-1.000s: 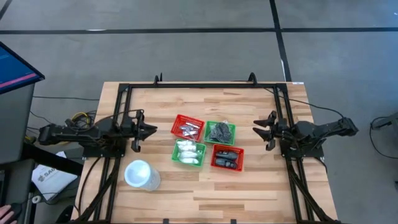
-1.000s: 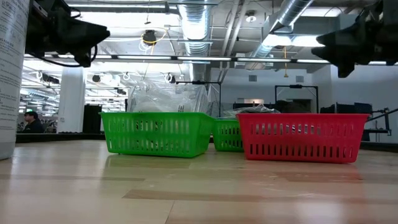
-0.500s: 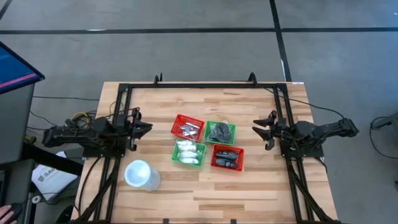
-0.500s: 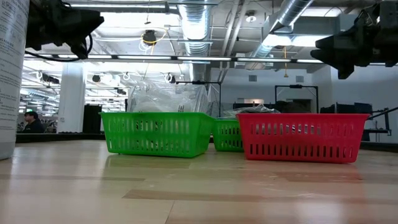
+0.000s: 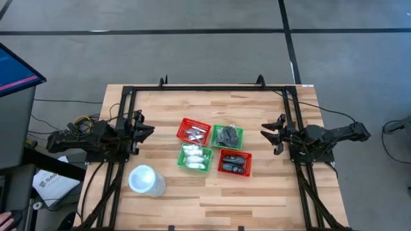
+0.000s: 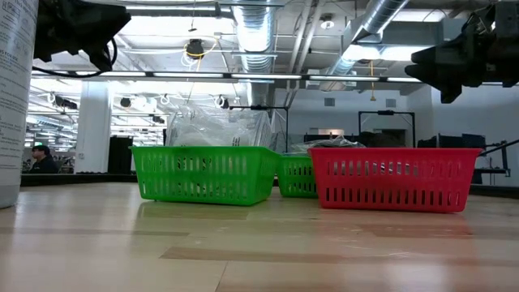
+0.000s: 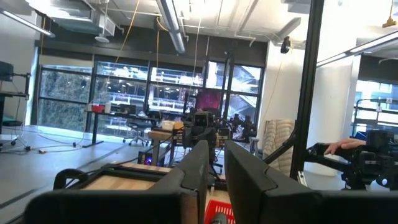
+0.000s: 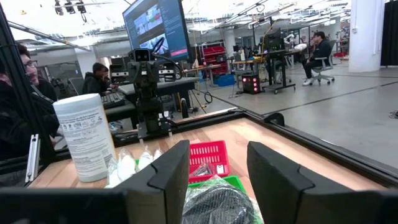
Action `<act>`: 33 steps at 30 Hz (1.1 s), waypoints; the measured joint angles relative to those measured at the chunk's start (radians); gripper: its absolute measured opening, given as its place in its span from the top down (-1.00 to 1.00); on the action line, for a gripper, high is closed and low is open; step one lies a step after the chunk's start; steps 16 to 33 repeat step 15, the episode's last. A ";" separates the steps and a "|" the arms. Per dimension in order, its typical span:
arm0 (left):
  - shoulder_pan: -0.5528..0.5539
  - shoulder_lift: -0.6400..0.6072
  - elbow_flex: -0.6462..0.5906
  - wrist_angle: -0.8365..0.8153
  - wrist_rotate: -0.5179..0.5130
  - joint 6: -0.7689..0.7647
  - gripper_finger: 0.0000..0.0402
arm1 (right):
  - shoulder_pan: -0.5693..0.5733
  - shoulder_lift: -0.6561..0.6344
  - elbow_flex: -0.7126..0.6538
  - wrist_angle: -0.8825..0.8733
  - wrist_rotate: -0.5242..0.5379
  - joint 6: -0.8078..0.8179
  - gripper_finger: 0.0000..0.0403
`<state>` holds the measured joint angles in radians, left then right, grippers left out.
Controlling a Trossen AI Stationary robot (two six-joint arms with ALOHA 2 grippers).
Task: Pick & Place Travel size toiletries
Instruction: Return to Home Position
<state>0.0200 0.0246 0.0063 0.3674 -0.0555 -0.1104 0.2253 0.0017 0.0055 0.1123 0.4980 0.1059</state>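
Note:
The toiletries lie sorted in four small baskets at the table's middle. Silvery tubes (image 5: 193,133) fill the far red basket (image 5: 183,126). Black bundles (image 5: 227,136) fill the far green basket (image 5: 238,131). White packets (image 5: 194,154) fill the near green basket (image 5: 192,167). Dark pieces (image 5: 234,164) lie in the near red basket (image 5: 221,154). My left gripper (image 5: 148,131) hangs in the air left of the baskets; its fingers (image 7: 199,163) stand a narrow gap apart, with nothing between. My right gripper (image 5: 267,133) hangs right of the baskets, open and empty (image 8: 217,158).
A large white round canister (image 5: 146,181) stands at the near left of the wooden table (image 5: 270,192); it also shows in the low view (image 6: 16,97). A black frame (image 5: 212,87) runs around most of the table. People sit in the room beyond (image 8: 99,78).
My left gripper has drawn back toward the table's left edge, risen a little and tipped its fingers upward. Its finger gap looks the same. The baskets and the canister have stayed where they were.

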 joint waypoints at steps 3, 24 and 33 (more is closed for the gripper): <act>0.000 -0.014 0.000 0.003 0.000 0.000 0.78 | 0.000 0.000 0.000 -0.001 0.000 0.000 0.24; 0.000 0.009 0.000 0.010 0.000 0.000 0.78 | 0.002 0.005 0.000 -0.013 0.000 0.000 0.25; 0.000 0.009 0.000 0.010 0.000 0.000 0.78 | 0.002 0.005 0.000 -0.013 0.000 0.000 0.25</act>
